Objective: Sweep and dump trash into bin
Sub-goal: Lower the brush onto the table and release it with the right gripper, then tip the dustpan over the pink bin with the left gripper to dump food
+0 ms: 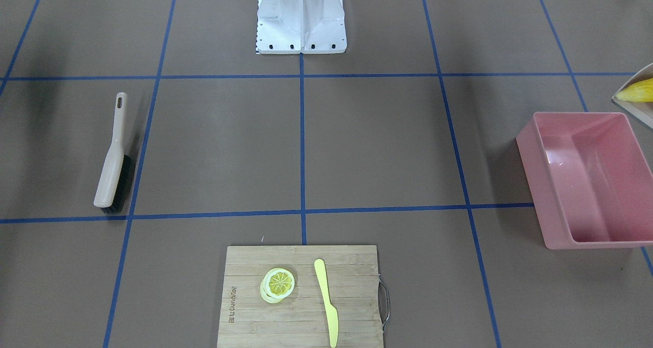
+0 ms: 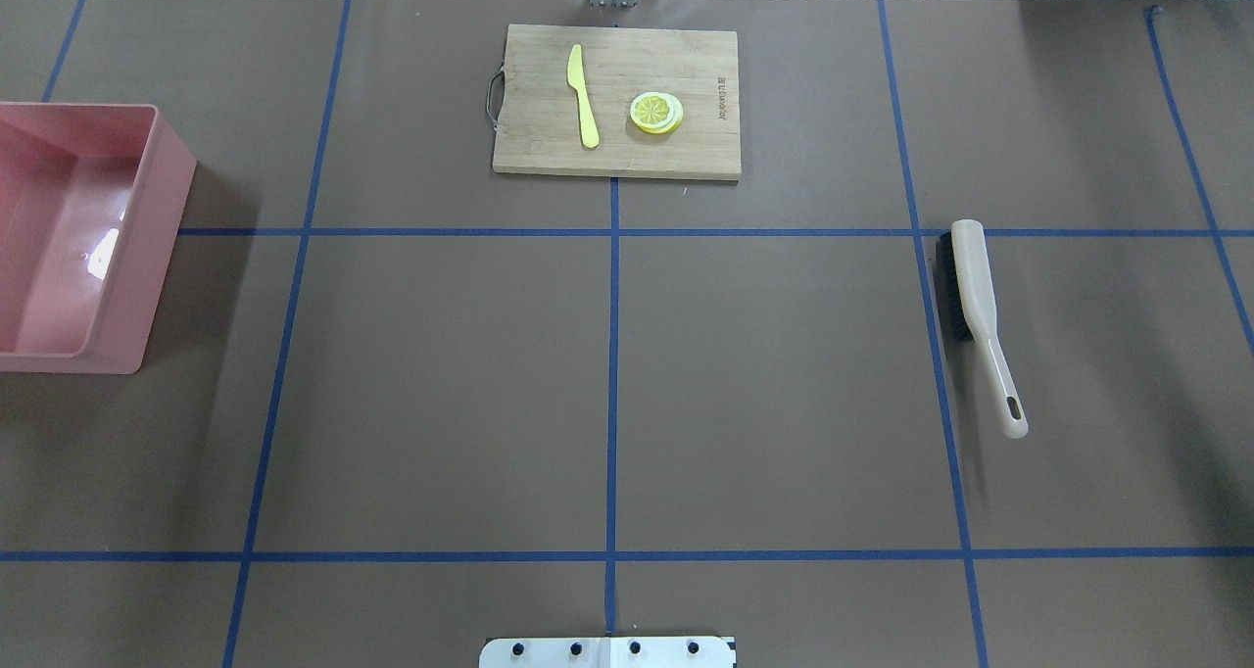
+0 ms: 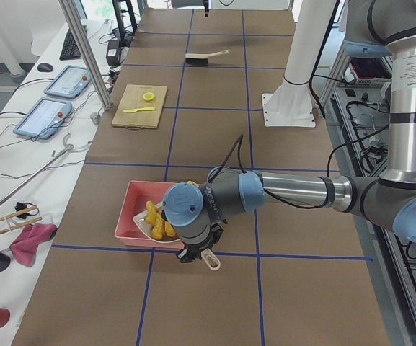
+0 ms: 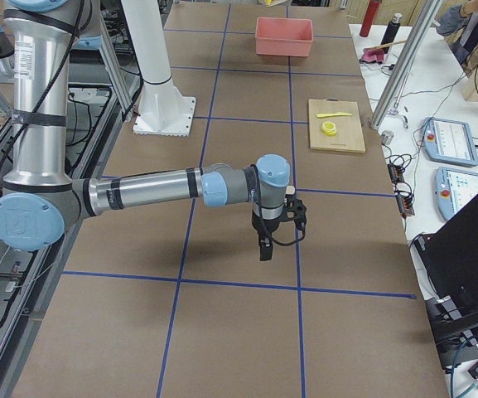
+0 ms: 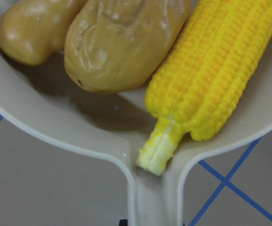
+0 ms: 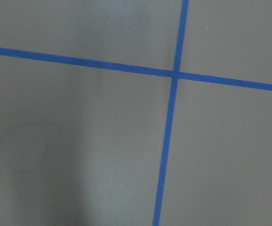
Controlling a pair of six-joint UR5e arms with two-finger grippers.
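Note:
In the left wrist view a beige-grey dustpan carries the trash: a yellow corn cob, a brown potato and a tan ginger root. Its handle runs to the bottom edge, towards my left gripper. In the exterior left view my left gripper holds the dustpan by its handle above the near rim of the pink bin. The front view shows the bin holding nothing, with the dustpan's corner and the corn beyond it. My right gripper hangs over bare table; it is open.
A beige hand brush with black bristles lies on the table's right side. A wooden cutting board at the far edge holds a pale yellow knife and lemon slices. The robot's base plate is at the near edge.

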